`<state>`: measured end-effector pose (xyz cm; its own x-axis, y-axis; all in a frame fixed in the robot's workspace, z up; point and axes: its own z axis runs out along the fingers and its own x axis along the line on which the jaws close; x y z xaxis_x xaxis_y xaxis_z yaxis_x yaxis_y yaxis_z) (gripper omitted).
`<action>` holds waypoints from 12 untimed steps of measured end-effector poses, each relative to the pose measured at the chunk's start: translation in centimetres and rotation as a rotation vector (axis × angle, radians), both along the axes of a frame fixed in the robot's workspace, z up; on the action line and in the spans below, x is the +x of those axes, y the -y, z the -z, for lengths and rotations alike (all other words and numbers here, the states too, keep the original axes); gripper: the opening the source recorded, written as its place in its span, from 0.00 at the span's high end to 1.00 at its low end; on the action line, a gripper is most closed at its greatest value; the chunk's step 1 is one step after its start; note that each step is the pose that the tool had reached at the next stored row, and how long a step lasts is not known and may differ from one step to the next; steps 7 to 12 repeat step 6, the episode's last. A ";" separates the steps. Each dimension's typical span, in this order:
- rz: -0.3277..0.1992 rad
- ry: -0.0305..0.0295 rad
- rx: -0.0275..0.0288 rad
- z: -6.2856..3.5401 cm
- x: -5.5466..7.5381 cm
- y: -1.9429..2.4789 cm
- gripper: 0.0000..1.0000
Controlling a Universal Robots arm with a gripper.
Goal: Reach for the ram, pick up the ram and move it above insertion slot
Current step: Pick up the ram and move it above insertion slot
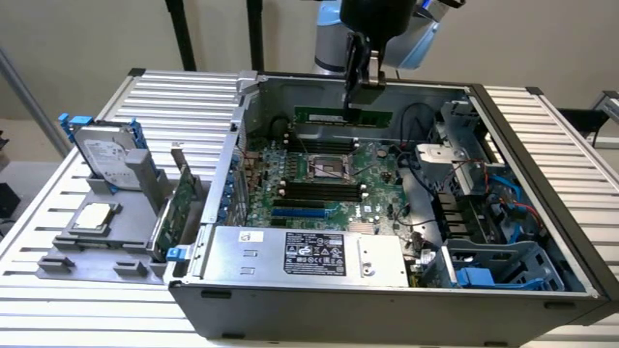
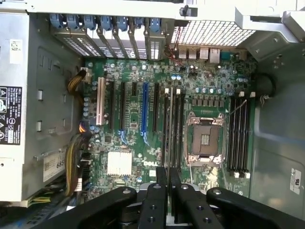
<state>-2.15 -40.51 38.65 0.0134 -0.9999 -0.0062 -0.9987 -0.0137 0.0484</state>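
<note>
Green ram is held tight in the closed gripper, above the motherboard. If tilted, the slot could be missed.

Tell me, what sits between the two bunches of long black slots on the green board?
The square metal processor socket sits between them, clearest in the wrist view.

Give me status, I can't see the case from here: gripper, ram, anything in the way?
Gripper shut on ram, held over the motherboard's far memory slots. Ram not yet seated. Nothing between ram and slots.
</note>
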 end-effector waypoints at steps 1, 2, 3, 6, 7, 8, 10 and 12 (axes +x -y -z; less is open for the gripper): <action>0.000 0.0001 0.0000 0.00 0.0 0.00 0.86; 0.000 0.0001 0.0000 0.00 0.0 0.00 0.86; 0.000 0.0001 0.0000 0.00 0.0 0.00 0.86; 0.000 0.0001 0.0000 0.00 0.0 0.00 0.86; 0.000 0.0001 0.0000 0.00 0.0 0.00 0.86; 0.000 0.0001 0.0000 0.00 0.0 0.00 0.86; 0.000 0.0001 0.0000 0.00 0.0 0.00 0.86; 0.000 0.0001 0.0000 0.00 0.0 0.00 0.86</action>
